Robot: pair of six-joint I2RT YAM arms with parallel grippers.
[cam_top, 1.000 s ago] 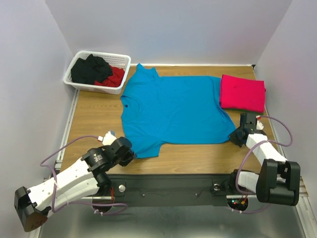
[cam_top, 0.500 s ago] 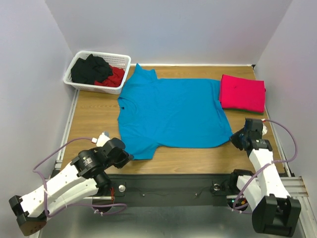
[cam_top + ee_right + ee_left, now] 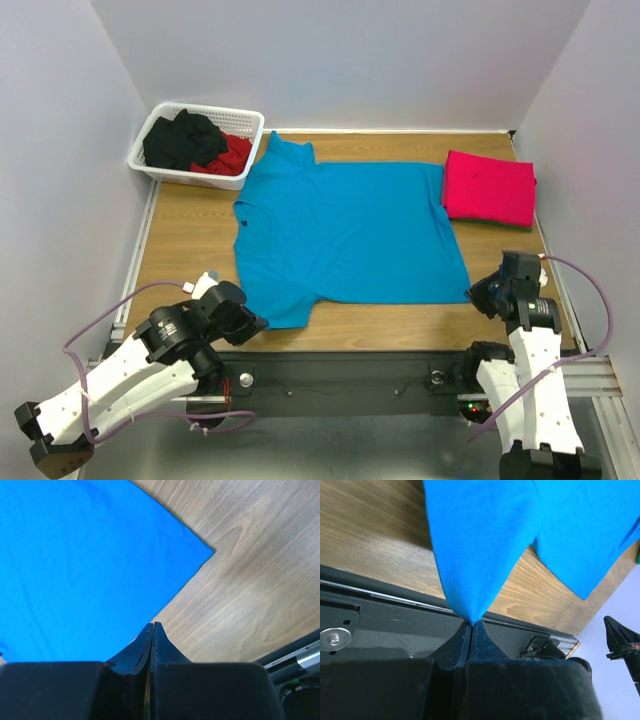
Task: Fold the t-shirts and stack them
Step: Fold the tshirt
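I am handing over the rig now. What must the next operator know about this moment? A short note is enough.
Left gripper: shut on the near sleeve tip of the blue shirt.
Right gripper: shut on nothing, above the same shirt's near hem edge.
Blue shirt: spread flat on the table, unfolded.
Red shirt: folded, at the far right.
Done: red shirt folded.
Left: fold the blue shirt and stack the two. The basket holds more clothes.

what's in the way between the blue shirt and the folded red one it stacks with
Nothing visible. The right hand is empty and the left hand pinches the near edge of the blue shirt, and the folded red shirt beside it has a bare top.
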